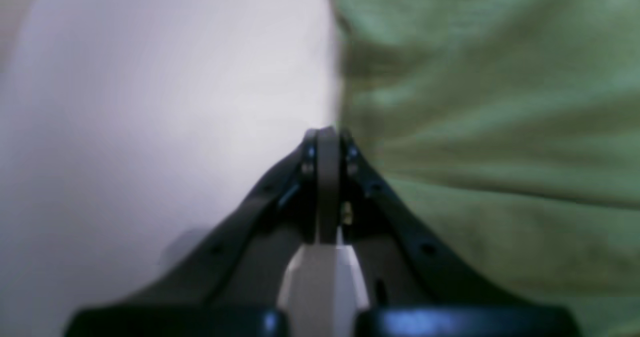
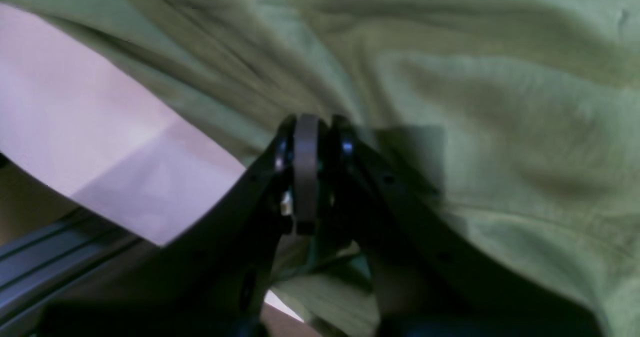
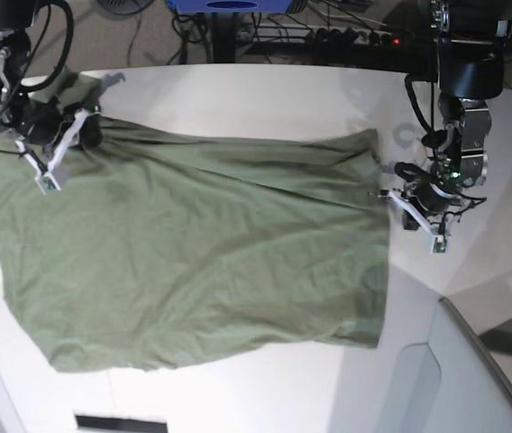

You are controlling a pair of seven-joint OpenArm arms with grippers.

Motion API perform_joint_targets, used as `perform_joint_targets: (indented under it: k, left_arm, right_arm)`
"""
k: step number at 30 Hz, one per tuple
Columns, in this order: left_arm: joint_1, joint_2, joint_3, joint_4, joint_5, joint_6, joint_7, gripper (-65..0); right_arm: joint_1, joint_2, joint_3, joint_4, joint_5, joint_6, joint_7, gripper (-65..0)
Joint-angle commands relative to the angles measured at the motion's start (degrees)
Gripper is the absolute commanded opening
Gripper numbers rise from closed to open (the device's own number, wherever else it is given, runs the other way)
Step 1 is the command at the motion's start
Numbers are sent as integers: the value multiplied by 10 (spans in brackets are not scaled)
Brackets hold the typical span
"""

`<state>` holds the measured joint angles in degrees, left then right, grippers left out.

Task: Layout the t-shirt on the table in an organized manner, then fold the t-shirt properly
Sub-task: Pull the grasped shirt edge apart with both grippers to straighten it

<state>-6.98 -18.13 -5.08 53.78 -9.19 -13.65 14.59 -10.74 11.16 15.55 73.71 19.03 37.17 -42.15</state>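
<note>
Fingers [image 2: 306, 142] pinched on t-shirt [image 3: 193, 253] edges

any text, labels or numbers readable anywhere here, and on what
None can be read.
t-shirt: plain green, no print or label showing.
table: bare white, no markings.
Both wrist views: too blurred to show any lettering.

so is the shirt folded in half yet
No, in the base view the t-shirt lies spread open in one wrinkled layer across the table.
</note>
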Motion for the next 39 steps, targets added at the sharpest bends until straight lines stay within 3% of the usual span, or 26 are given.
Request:
perform_joint_targets:
  k: [1,4,8,13,15,20,24,27,34,39]
  left_arm:
    - [-13,-8,-3,22,-6,1,-11,-650]
    - [-14,-1,3,65,-10,1,-2,-650]
    - [-7,36,1,150,-10,-1,85,-650]
    - [69,98,19,287,-10,-4,152,-650]
    - [103,107,44,334,-10,-4,164,-650]
    - [182,111,64,402,-9,-1,165,-650]
    - [236,104,62,423,-6,-1,165,-650]
    - [271,102,65,420,-4,-1,165,-650]
    - [286,89,62,343,-4,0,160,-650]
    - [311,80,42,389,-10,0,160,-650]
  right_arm:
    - [-5,4,5,11,-44,-20,-44,-591]
    - [-2,-13,4,62,-45,-20,-79,-591]
    - [-1,-35,3,120,-45,-20,-107,-591]
    - [-1,-62,2,179,-44,-20,-143,-591]
    - [-5,-65,-16,191,-44,-20,-143,-591]
    - [-1,-65,-26,195,-44,-20,-135,-591]
    - [0,-65,3,194,-43,-23,-79,-591]
    - [8,-65,23,193,-45,-23,-69,-591]
    - [10,-61,43,191,-46,-23,-69,-591]
    - [8,-61,55,190,-46,-20,-68,-591]
